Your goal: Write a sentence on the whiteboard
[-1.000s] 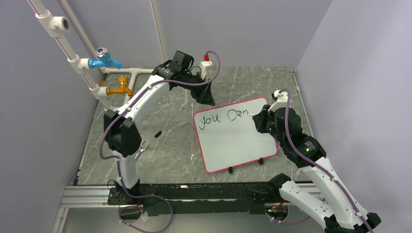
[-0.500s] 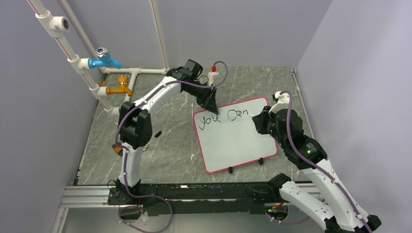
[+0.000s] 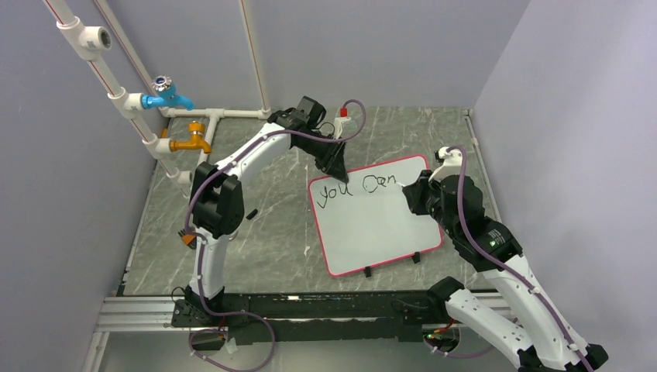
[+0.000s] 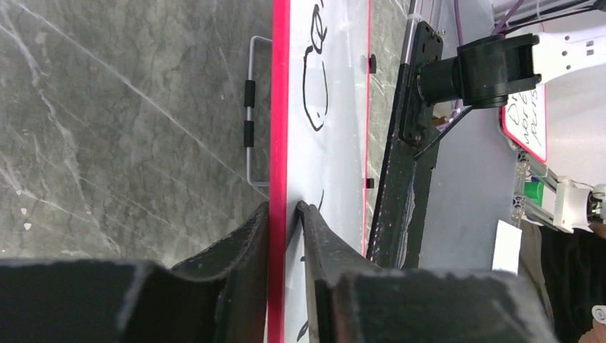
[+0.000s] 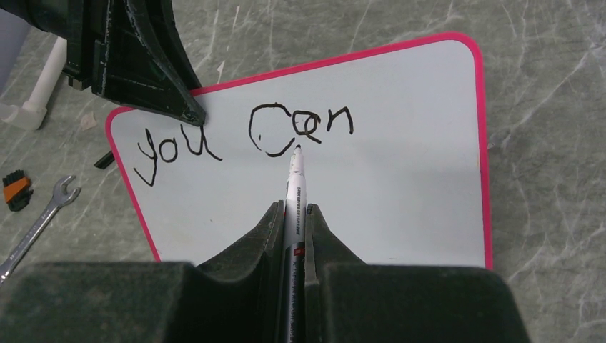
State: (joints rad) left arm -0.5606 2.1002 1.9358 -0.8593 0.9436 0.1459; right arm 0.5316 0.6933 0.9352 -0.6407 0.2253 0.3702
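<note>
The right gripper [image 5: 293, 211] pinches a marker [image 5: 294, 175], its tip at the written "Can" on the whiteboard [image 5: 400, 186]. The left gripper [image 4: 283, 209] clamps the whiteboard's red rim beside "you". The whiteboard lies on the grey table [image 3: 271, 225].

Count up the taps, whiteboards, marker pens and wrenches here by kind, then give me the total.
2 taps: blue tap, orange tap
1 red-rimmed white rectangular whiteboard
1 white marker pen
1 silver metal wrench
Total: 5
</note>
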